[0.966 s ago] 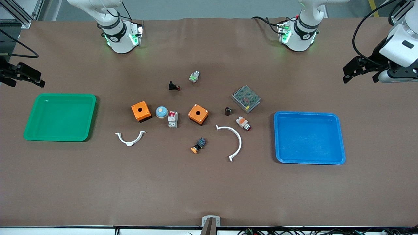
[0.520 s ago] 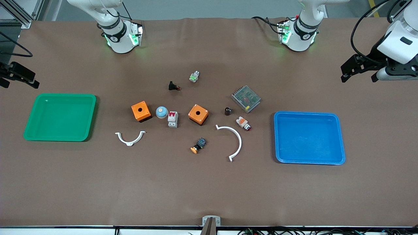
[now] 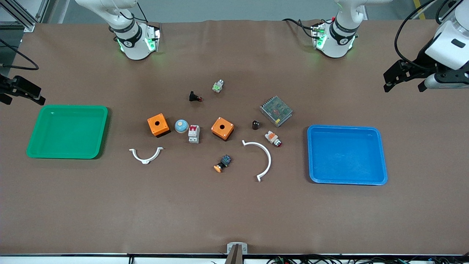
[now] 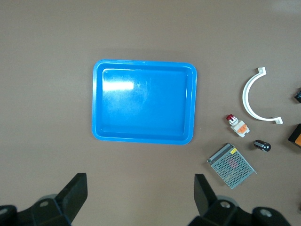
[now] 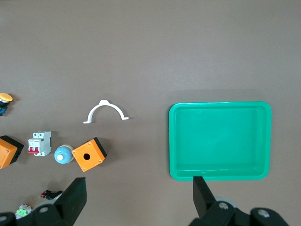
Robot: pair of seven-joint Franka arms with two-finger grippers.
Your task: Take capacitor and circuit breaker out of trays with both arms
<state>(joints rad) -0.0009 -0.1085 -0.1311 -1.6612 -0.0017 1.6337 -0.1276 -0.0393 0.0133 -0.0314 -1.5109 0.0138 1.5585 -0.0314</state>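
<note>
Front view: both arms wait up high.
Left gripper (image 3: 403,77): fingers apart, near blue tray (image 3: 381,154).
Right gripper (image 3: 22,91): fingers apart, probably empty, near green tray (image 3: 102,132).
Capacitor (image 3: 255,125): beside grey mesh box (image 3: 276,110).
Breaker (image 3: 194,134): between orange boxes (image 3: 158,124).

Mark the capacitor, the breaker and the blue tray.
capacitor (image 3: 255,125), front view, on its black body.
breaker (image 3: 194,134), front view, on its white middle.
blue tray (image 3: 382,154), front view, on the rim toward the left arm's end of the table.

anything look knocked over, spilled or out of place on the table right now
Nothing stands out. The capacitor and breaker lie loose among the other parts, between the empty green tray and blue tray. Nothing looks broken or spilled.
</note>
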